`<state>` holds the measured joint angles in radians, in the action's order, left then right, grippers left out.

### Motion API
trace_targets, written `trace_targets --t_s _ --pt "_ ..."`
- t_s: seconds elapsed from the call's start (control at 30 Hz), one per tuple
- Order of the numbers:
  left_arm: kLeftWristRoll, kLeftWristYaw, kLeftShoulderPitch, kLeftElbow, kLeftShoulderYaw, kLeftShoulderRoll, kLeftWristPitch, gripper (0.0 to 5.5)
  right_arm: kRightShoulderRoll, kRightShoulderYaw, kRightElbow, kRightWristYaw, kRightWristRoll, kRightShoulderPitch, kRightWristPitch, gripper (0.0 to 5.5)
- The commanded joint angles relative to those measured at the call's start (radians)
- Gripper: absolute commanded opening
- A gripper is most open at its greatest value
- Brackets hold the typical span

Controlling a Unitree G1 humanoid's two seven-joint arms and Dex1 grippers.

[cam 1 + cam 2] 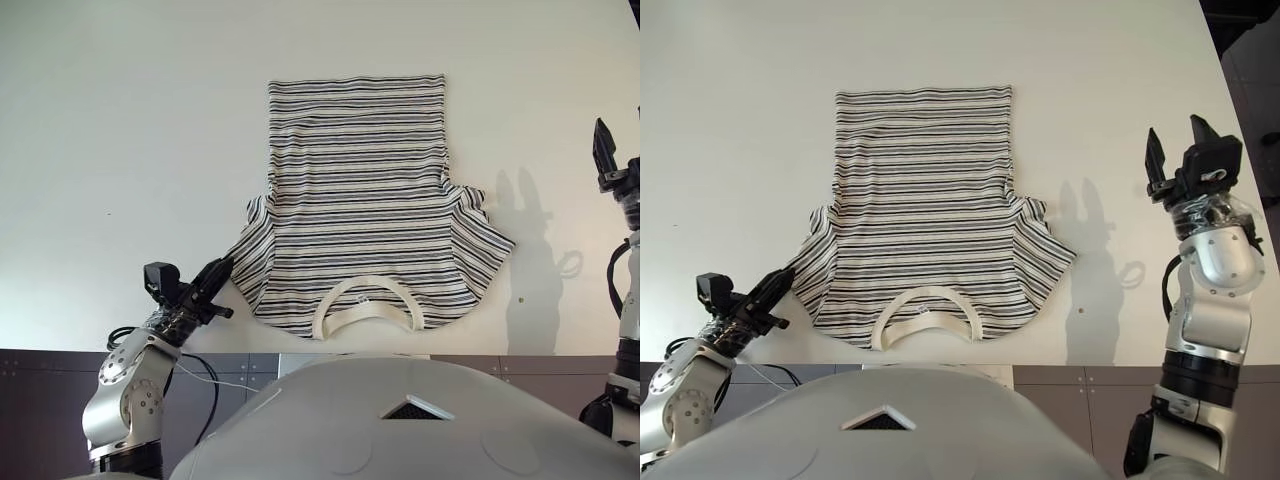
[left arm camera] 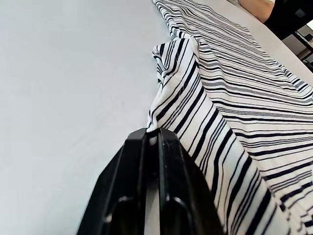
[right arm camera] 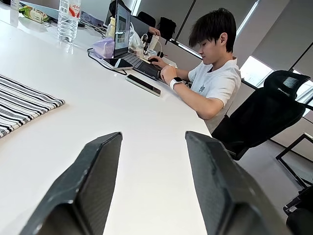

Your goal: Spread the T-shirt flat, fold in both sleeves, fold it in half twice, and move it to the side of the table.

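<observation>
White worktop (image 1: 110, 150) carrying a striped T-shirt (image 1: 360, 200)
We see the shirt lying spread out, collar toward the near edge, hem away; well apart from it stand a water bottle (image 3: 66, 19) and an open laptop (image 3: 122, 29).

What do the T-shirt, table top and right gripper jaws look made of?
T-shirt: soft knit fabric, likely cotton jersey; it rumples at the sleeves, matte stripes. Table: smooth white laminate or painted board, slight sheen; cannot tell which. On the right gripper, the jaws look like matte dark moulded plastic or carbon composite, fine speckled texture.
</observation>
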<state>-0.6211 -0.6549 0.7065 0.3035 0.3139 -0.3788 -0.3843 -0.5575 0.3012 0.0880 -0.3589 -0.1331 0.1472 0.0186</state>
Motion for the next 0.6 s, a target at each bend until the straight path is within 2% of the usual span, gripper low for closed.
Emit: trace_targets --t_s 0.03,0.23,0.4,0.6 --pt "0.021 -0.03 0.015 0.007 0.004 -0.035 0.002 0.12 0.014 0.001 0.009 0.008 0.011 -0.001 0.007 2.39" --pt "-0.009 -0.057 0.019 0.158 0.058 -0.08 0.007 0.12 0.037 0.0 0.032 0.03 0.031 0.033 0.014 2.39" --pt "0.082 -0.084 0.027 0.319 -0.066 -0.098 0.064 0.12 0.054 -0.026 0.038 0.036 0.058 0.033 0.02 2.39" --pt "0.254 -0.054 -0.127 0.374 -0.244 -0.177 0.034 0.12 0.061 -0.05 0.017 0.034 0.069 0.011 0.018 2.39"
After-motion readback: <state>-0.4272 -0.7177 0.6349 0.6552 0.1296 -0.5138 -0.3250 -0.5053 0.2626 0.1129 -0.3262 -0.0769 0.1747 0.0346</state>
